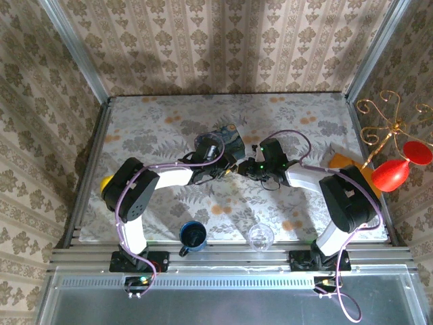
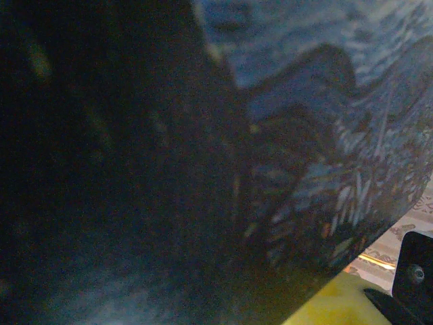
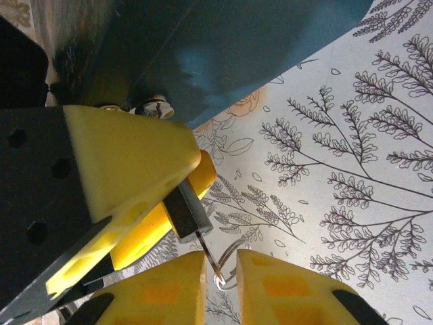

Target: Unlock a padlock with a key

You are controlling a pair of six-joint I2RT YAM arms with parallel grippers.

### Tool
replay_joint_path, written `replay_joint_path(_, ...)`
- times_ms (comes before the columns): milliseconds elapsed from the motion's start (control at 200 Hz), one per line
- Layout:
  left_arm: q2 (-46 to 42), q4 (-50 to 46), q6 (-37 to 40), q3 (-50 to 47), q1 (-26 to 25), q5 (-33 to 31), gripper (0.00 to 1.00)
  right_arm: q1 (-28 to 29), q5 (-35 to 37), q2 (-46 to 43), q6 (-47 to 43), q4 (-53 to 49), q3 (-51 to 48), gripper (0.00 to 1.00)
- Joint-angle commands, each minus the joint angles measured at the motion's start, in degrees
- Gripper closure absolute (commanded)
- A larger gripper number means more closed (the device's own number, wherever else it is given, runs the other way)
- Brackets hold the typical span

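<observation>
Padlock (image 3: 187, 211) unlock: entry, read from the near edge outward.

Near edge of bench (image 1: 298, 115): blue mug (image 1: 193, 235) left of centre, clear glass (image 1: 260, 237) to its right. Both are well apart from the work and not involved.

Middle of bench: both arms reach inward and meet tip to tip. Left end effector (image 3: 186, 184) is clamped on the padlock, a small dark grey block pinched between its yellow fingers (image 3: 128, 156). One end sticks out toward the right arm. The grip looks firm.

From that free end a thin metal stem runs down to a wire loop (image 3: 230, 252). I take the stem for the key (image 3: 206, 249), already at the keyway, though it is too thin to be sure. The loop sits in the gap of the right end effector (image 3: 221, 265), whose jaws stand narrow, about loop-width apart. Cannot tell whether the pads pinch the loop or merely flank it.

Toward the far edge: blue starry-night tin (image 1: 220, 139), just behind the left end effector and very close to its wrist camera.

Judgement: the step in hand is key-to-lock engagement, either insertion or the start of the turn. No sign of the lock being open.

The next move calls for a secure pinch on the loop. Then a small rotation about the stem's axis, with the left arm holding the body steady. A sideways pull could bend the stem or drag the padlock out of the left grip.
</observation>
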Motion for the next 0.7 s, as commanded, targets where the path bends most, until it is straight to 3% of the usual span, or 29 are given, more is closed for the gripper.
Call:
replay_joint_path(0,-1.0,-0.81,-0.82,0.35,0.1,3.32,1.0,-0.8,0.13,1.27,1.63,2.21,0.78,0.84)
replay_joint_path(420,-1.12,-0.3,-0.41,0.35,0.03,3.58,1.0,-2.19,-2.95,6.23,9.32,4.78,0.65,0.94)
replay_joint_path(695,-1.3,-0.25,-0.4,0.17,0.01,3.54,1.0,-3.11,-6.65,8.59,16.5,8.83,-0.8,0.93)
